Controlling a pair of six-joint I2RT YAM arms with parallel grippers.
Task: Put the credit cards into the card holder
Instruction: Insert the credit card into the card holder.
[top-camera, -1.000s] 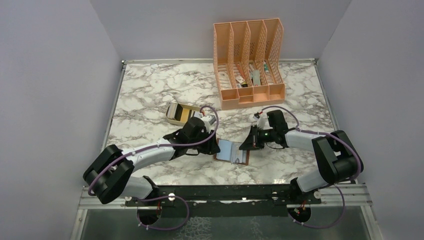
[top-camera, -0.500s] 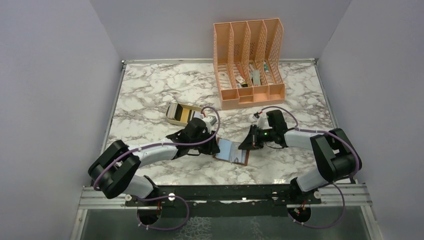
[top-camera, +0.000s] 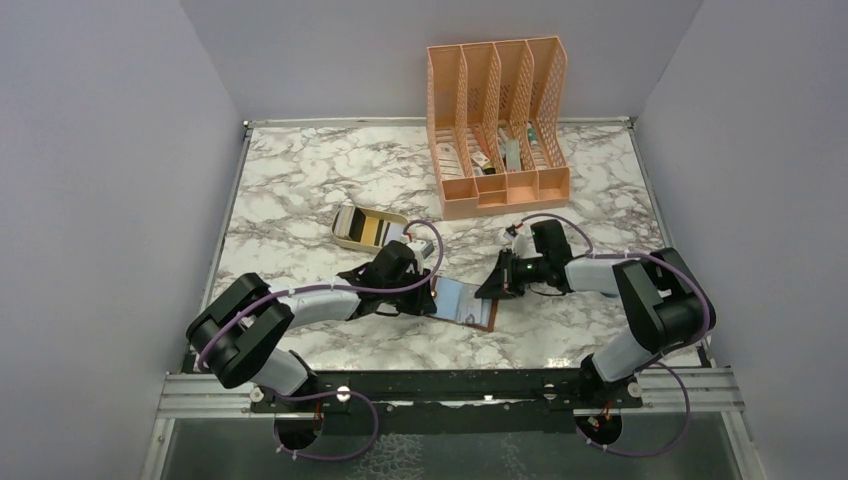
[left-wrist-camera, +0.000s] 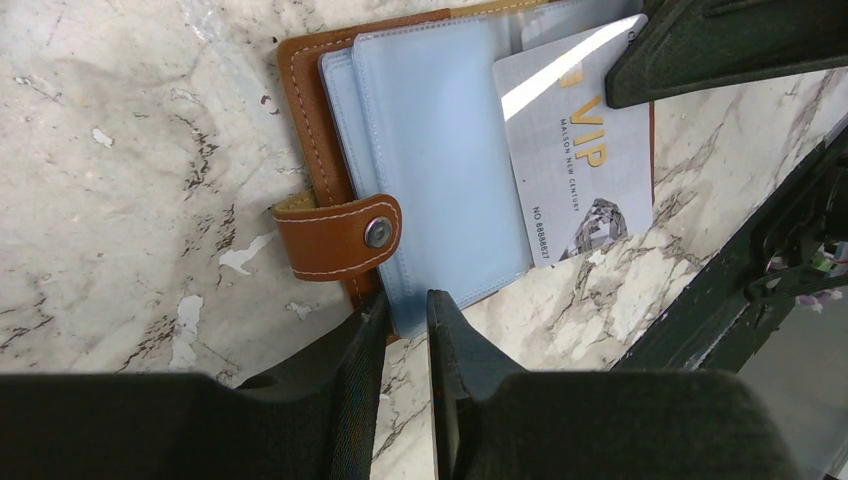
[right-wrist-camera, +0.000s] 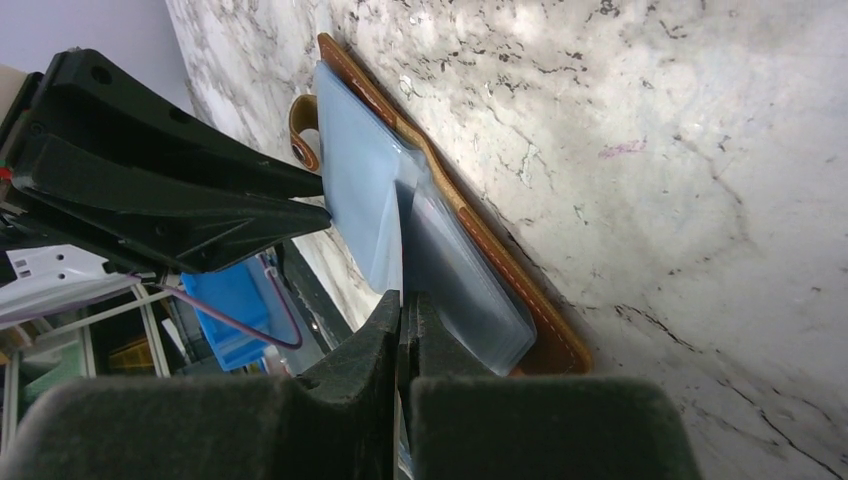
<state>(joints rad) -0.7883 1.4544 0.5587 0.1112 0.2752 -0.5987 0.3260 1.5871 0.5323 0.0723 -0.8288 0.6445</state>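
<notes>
While my closed right gripper (top-camera: 492, 290) touches the card (left-wrist-camera: 580, 150) on the wallet (left-wrist-camera: 310, 120), my left gripper (left-wrist-camera: 405, 312) straddles its edge, grip unclear.

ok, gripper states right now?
Left gripper: jaws a slit apart at edge of the card holder; grip cannot be told.
Right gripper: closed, apparently pinching the credit card.

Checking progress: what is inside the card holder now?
One silver VIP card shows, in front of the bluish sleeves of the card holder; the right hand covers its top corner.
</notes>
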